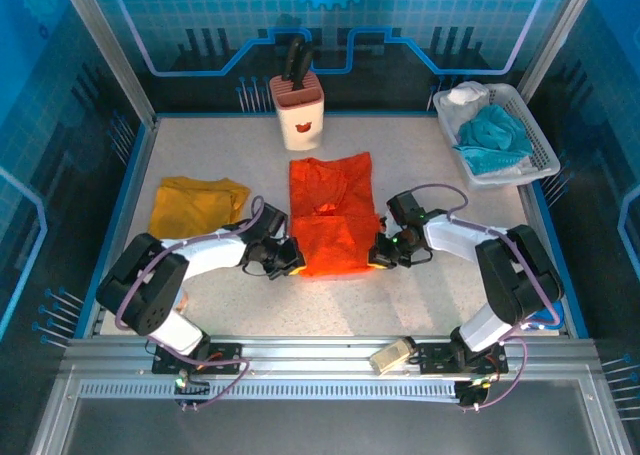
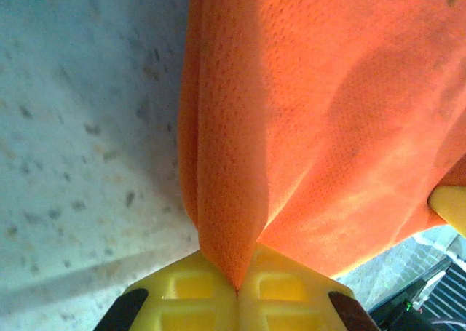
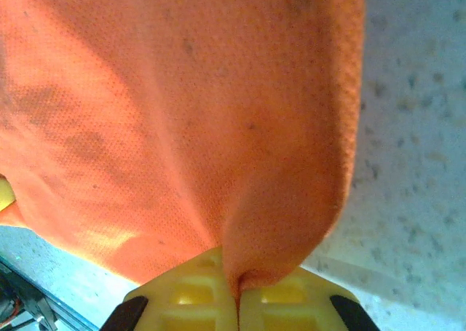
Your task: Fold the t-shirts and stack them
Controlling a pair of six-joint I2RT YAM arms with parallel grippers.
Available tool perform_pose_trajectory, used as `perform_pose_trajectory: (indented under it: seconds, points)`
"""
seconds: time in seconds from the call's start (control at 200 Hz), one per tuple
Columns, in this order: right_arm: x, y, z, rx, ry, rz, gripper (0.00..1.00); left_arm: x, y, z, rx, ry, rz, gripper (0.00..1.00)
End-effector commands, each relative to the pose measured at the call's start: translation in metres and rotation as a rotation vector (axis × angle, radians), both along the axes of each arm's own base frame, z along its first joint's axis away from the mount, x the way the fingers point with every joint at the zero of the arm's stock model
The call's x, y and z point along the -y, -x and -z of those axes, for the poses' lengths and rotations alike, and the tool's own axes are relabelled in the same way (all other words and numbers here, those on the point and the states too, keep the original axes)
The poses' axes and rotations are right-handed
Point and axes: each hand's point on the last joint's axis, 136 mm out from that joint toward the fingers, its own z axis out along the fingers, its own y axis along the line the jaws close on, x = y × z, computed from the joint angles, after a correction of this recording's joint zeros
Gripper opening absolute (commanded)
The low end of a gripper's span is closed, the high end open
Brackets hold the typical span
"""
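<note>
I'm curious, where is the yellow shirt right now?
In the top view, the yellow shirt lies on the table's left side, left of the orange shirt and just beyond the left arm.

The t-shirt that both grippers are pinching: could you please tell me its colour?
The t-shirt is bright orange; the left wrist view shows it best.

Table [image 1: 200, 145]: orange shirt [image 1: 335, 215], yellow shirt [image 1: 195, 203], basket [image 1: 545, 147]

Left claw [image 2: 237, 291] pinching orange t-shirt [image 2: 320, 113] fold above speckled table [image 2: 87, 127].
</note>
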Motion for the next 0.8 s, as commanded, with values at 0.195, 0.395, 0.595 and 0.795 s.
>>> perform_pose_trajectory:
  seconds: [0.195,0.395,0.595,0.795]
  points:
    - [0.015,0.068,-0.018,-0.040,0.075,-0.040,0.00,0.005,0.069,-0.003,-0.029,-0.023,-0.009,0.00]
    - [0.022,0.097,-0.056,-0.010,0.082,-0.018,0.00,0.015,0.099,-0.043,-0.009,0.025,-0.045,0.00]
    - [0.020,0.086,-0.095,0.033,0.065,-0.020,0.00,0.009,0.089,-0.096,0.089,0.085,-0.132,0.00]
    - [0.002,0.046,-0.131,0.076,0.000,-0.057,0.00,0.003,0.067,-0.124,0.090,0.139,-0.170,0.00]
